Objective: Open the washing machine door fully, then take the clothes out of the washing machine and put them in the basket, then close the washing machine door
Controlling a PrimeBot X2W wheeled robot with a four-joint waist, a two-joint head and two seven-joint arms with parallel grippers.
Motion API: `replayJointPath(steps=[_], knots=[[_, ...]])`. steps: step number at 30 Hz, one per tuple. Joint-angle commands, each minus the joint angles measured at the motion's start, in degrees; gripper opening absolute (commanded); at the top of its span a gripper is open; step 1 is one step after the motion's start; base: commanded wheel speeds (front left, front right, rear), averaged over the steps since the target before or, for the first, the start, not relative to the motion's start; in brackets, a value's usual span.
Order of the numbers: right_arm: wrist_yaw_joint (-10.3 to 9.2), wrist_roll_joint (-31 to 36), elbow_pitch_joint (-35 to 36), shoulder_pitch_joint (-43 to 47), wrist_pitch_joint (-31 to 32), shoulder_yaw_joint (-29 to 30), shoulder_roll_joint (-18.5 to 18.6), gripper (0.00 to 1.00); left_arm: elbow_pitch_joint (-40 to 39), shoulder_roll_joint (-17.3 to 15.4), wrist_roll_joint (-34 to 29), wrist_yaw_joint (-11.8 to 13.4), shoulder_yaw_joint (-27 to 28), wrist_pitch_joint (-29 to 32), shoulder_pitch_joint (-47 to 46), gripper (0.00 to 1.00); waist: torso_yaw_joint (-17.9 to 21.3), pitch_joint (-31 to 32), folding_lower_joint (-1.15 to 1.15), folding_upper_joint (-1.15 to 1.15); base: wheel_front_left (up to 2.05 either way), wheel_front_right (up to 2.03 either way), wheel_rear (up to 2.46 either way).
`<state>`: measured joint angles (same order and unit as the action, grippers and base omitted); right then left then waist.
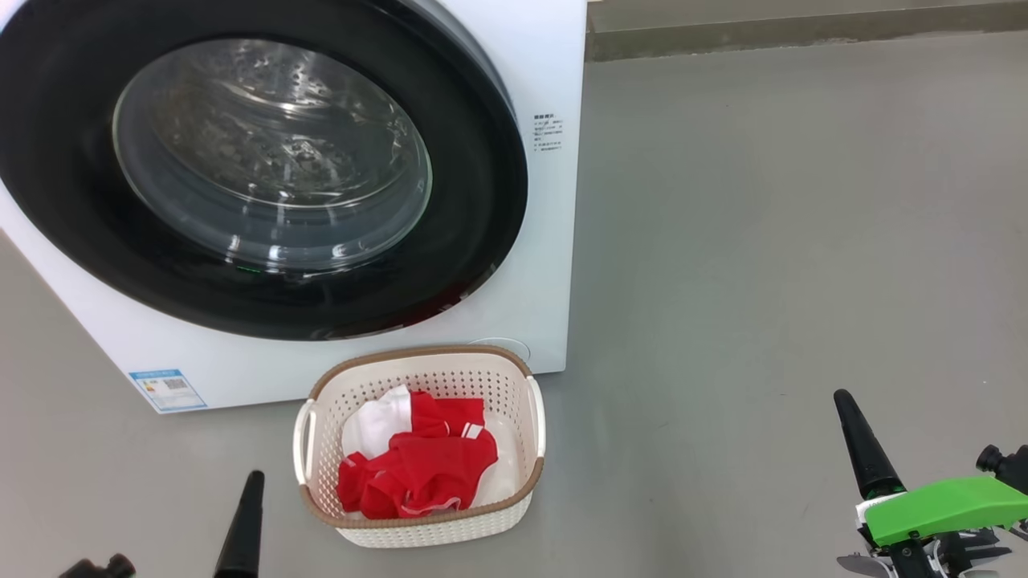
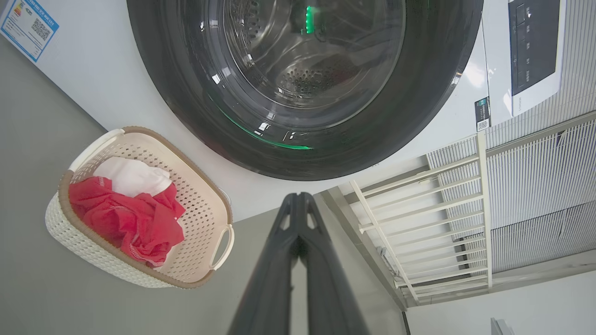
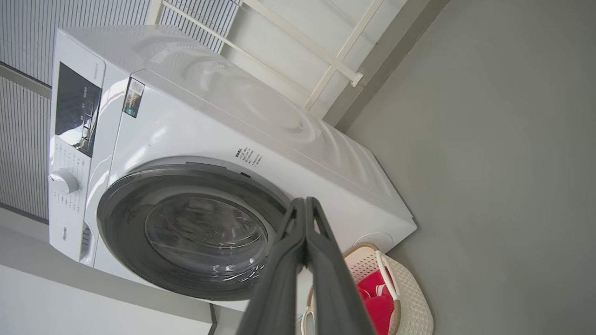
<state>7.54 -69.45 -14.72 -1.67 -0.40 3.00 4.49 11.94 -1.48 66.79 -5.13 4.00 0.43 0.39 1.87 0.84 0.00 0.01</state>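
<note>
The white washing machine (image 1: 554, 72) stands at the upper left with its black-rimmed glass door (image 1: 273, 160) shut against the front; the same door (image 2: 302, 83) (image 3: 195, 232) appears in both wrist views. Through the glass I see a bare steel drum. The cream basket (image 1: 514, 365) sits on the floor in front of the machine, holding the red and white clothes (image 1: 418, 466) (image 2: 130, 214) (image 3: 377, 302). My left gripper (image 1: 249, 490) is shut and empty, left of the basket. My right gripper (image 1: 847, 409) is shut and empty, far to the right.
Grey floor (image 1: 763, 241) spreads wide to the right of the machine. A wall base (image 1: 803, 32) runs along the back. A blue label (image 1: 167, 389) sits low on the machine front. A white railing (image 2: 428, 218) and slatted blinds stand beside the machine.
</note>
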Motion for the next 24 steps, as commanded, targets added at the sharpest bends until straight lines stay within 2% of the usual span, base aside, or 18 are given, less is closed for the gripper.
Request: replayJointPath(steps=[1, 24], knots=[[0.01, -1.96, 1.33, -2.92, 0.53, -0.33, 0.32, 0.0, -1.05, -1.09, 1.95, -0.71, 1.63, 0.4, -3.14, 0.0, -0.09, -0.05, 0.0, -0.01, 0.0, 0.0, 0.0], [-0.03, -15.54, 0.94, -3.9, 4.3, 1.76, -0.63, 0.0, 0.98, -1.29, 16.92, -1.77, 2.21, 4.02, -5.34, 0.0, -1.23, -0.67, 0.0, -0.01, 0.0, 0.0, 0.0]])
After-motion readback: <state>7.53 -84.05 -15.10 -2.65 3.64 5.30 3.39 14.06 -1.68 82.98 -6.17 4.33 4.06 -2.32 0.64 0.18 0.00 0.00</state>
